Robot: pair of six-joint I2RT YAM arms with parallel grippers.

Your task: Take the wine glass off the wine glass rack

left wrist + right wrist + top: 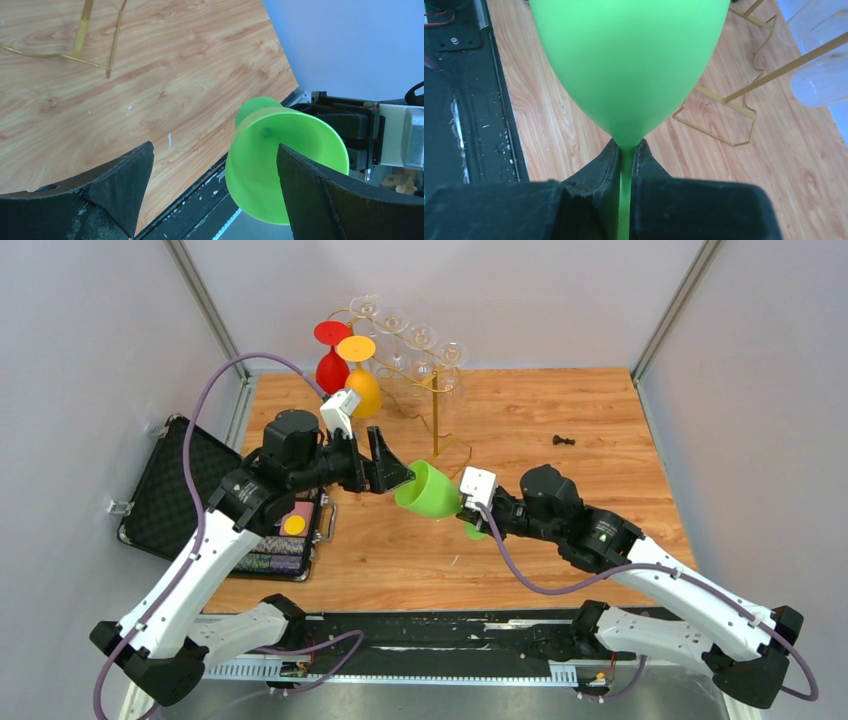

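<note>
- Top external view: the gold wine glass rack (pixel 437 410) stands at the far middle of the wooden table (pixel 600 490), with clear glasses (pixel 421 338), a red glass (pixel 331 368) and an orange glass (pixel 364 392) hanging on it. A careless swing toward the far side by either arm could topple the thin stand.
- Left gripper (pixel 212 150), jaws spread wide and holding nothing, sits just left of the green glass's mouth. Closing across the rim could shove the bowl sideways and twist it out of the other arm's hold.
- Green wine glass (pixel 428 490), already off the rack, is held on its side above the table's near middle, mouth facing left. If dropped from here, it would likely roll toward the near edge.
- Right gripper (pixel 626 150) is clamped on the thin green stem just below the bowl. So narrow a hold could let the glass pivot or slip.
</note>
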